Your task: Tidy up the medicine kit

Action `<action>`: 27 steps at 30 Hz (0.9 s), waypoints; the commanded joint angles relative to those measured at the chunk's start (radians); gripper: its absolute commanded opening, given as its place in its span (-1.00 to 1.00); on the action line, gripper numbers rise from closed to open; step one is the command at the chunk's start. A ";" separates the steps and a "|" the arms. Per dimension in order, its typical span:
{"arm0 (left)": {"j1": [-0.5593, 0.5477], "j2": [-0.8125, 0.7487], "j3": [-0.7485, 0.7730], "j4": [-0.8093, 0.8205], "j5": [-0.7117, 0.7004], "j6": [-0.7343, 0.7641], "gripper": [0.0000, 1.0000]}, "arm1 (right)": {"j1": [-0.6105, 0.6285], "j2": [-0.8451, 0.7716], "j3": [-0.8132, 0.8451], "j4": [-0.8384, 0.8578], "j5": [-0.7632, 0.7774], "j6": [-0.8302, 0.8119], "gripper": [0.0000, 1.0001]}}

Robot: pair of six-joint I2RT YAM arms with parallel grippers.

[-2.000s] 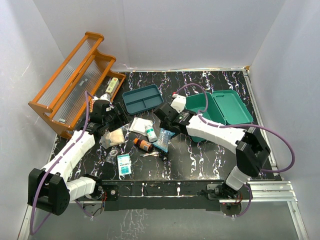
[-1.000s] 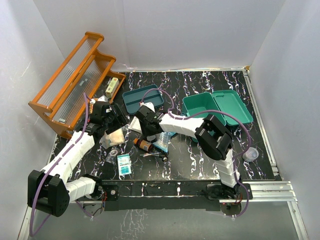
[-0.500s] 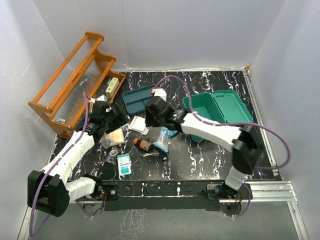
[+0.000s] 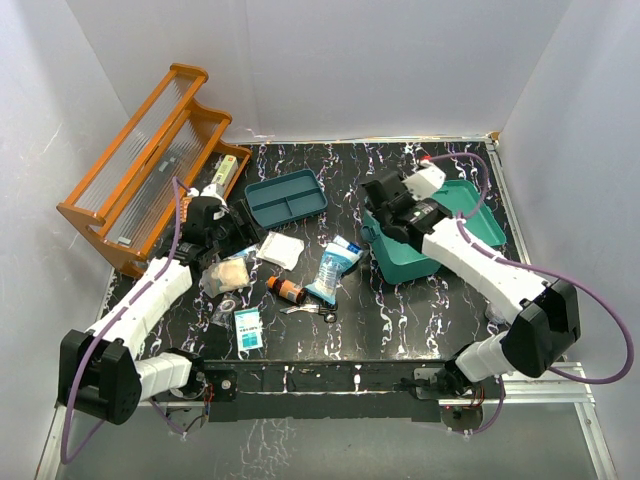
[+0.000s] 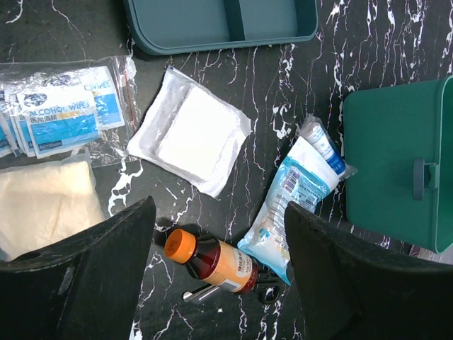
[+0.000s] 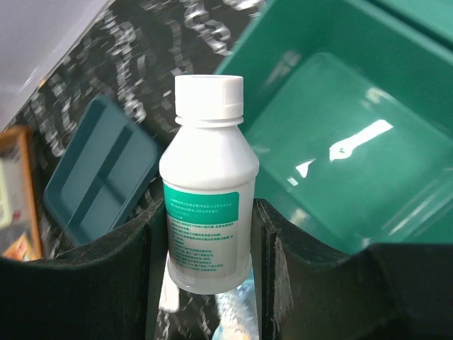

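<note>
The black white-veined marble table (image 4: 400, 320) carries everything. At its far left corner the orange wooden tiered rack (image 4: 140, 170) leans against the wall. On the right half sits the teal-green plastic medicine kit (image 4: 480, 215), its hinged lid thrown back to the right and its front latch facing the clutter. The darker teal divided plastic tray (image 4: 285, 197) lies flat near the far edge, left of the kit and apart from it.

My right gripper (image 6: 207, 248) is up at the kit's left rim. Its jaws stand part open and are clamped on the sides of a white plastic bottle (image 6: 209, 184) with a green label and white screw cap, held upright.

My left gripper (image 5: 218, 207) hangs over the loose supplies with its jaws spread wide and nothing between them. Under it lie:
- a clear blue-and-white pouch (image 5: 297, 191), its end just beside the kit's front wall
- a cream cloth in a clear bag (image 5: 42, 205)
- a square white gauze pad in its wrapper (image 5: 191, 134)
- a clear bag of blue alcohol wipes (image 5: 64, 113)
- an amber bottle with an orange cap (image 5: 212, 258) on its side
- beside that bottle, what may be small metal scissors (image 4: 310, 310)

A small green-and-white box (image 4: 248, 328) lies nearest my bases.
</note>
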 commanded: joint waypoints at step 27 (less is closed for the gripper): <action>-0.004 0.247 0.282 -0.042 0.089 0.064 0.44 | -0.268 0.210 -0.113 0.169 -0.230 0.293 -0.19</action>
